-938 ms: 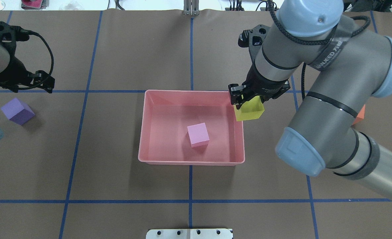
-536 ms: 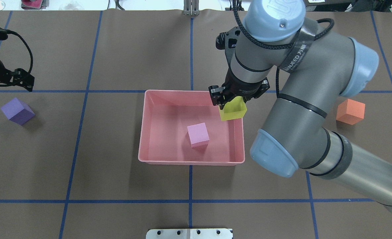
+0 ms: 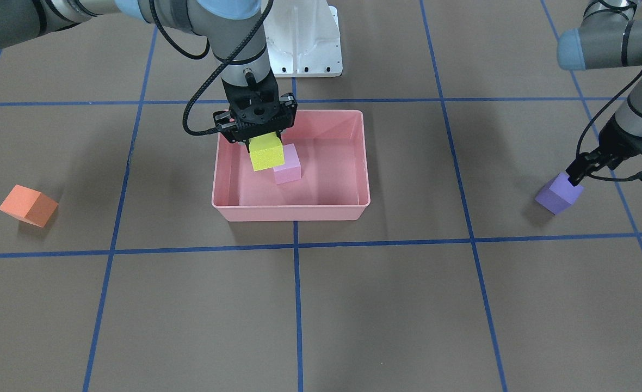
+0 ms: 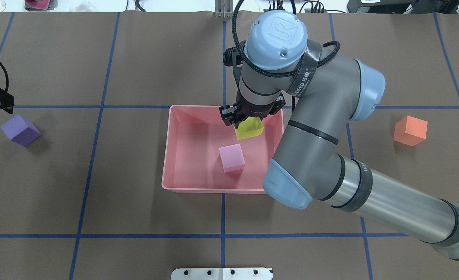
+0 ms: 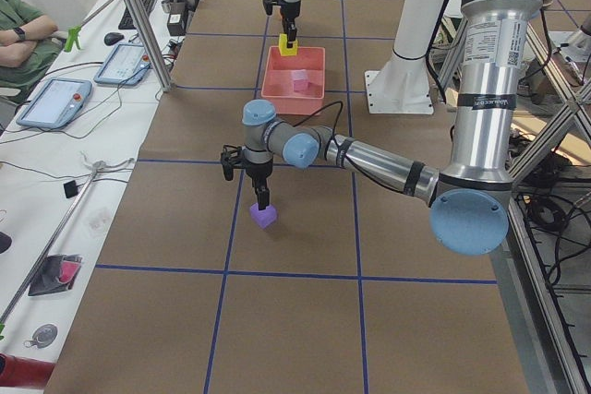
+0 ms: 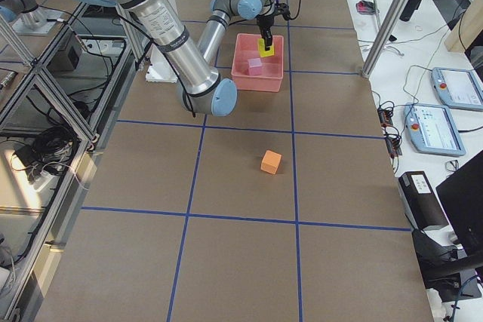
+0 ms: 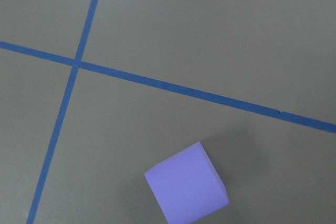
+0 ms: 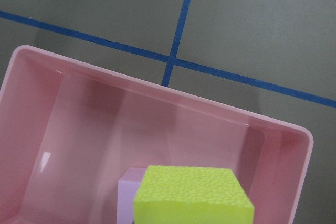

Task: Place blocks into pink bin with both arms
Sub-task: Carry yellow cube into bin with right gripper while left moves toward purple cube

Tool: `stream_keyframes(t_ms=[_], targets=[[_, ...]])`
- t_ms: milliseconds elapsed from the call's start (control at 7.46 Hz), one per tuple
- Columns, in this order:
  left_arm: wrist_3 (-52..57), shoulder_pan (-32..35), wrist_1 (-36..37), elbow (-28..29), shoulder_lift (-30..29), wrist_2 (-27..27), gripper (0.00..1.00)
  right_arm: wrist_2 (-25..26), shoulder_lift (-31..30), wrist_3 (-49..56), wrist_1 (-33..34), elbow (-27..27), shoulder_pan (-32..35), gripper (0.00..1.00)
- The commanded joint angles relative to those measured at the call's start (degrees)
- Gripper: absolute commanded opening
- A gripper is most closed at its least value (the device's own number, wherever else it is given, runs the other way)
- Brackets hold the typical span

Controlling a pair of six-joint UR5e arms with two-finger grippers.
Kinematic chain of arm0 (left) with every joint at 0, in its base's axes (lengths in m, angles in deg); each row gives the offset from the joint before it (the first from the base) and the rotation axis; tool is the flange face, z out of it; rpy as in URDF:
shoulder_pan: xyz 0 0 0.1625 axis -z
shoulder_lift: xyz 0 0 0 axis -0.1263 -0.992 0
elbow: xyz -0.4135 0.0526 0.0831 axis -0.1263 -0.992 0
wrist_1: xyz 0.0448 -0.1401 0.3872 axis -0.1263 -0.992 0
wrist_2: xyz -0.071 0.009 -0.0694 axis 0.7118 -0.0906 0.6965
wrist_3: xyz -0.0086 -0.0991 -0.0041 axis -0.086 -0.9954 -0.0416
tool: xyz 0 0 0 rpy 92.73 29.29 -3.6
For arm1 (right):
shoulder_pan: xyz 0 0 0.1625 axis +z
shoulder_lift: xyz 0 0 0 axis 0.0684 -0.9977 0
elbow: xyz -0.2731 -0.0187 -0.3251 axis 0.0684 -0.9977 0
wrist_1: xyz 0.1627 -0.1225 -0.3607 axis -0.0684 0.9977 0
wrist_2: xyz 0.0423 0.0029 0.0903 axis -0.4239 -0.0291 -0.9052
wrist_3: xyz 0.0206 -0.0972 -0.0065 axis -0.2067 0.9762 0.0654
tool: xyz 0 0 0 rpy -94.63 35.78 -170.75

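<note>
My right gripper is shut on the yellow block and holds it above the inside of the pink bin, near the far wall. The light pink block lies on the bin floor, just beside and below the yellow one. The purple block sits on the table at the robot's far left. My left gripper hangs open just above and beside it; the block also shows in the left wrist view. The orange block lies on the table at the right, away from both grippers.
The table is brown with blue tape lines. The white base pedestal stands on the near side of the bin. My right arm's elbow hangs over the bin's near right corner. Operators' desks with tablets lie beyond the table's far edge.
My right arm has carried the yellow block left, from over the bin's right rim to over its inside. My left gripper has moved left, toward the purple block.
</note>
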Motion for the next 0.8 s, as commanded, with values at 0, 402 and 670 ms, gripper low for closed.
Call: stream_keyframes(t_ms=[0, 402, 670], targets=[[-9.85, -0.53, -9.61, 7.08, -1.19, -0.03, 1.0, 1.2, 0.11, 0.37, -0.48, 0.02, -0.11, 0.99], [-15.5, -0.62, -9.99, 7.98, -1.9, -0.21, 1.0, 2.17, 0.11, 0.46, -0.56, -0.06, -0.11, 0.99], [-19.72, -3.76, -10.08, 7.63, -2.08, -3.08, 1.0, 2.17, 0.02, 0.63, -0.48, 0.29, 0.06, 0.99]])
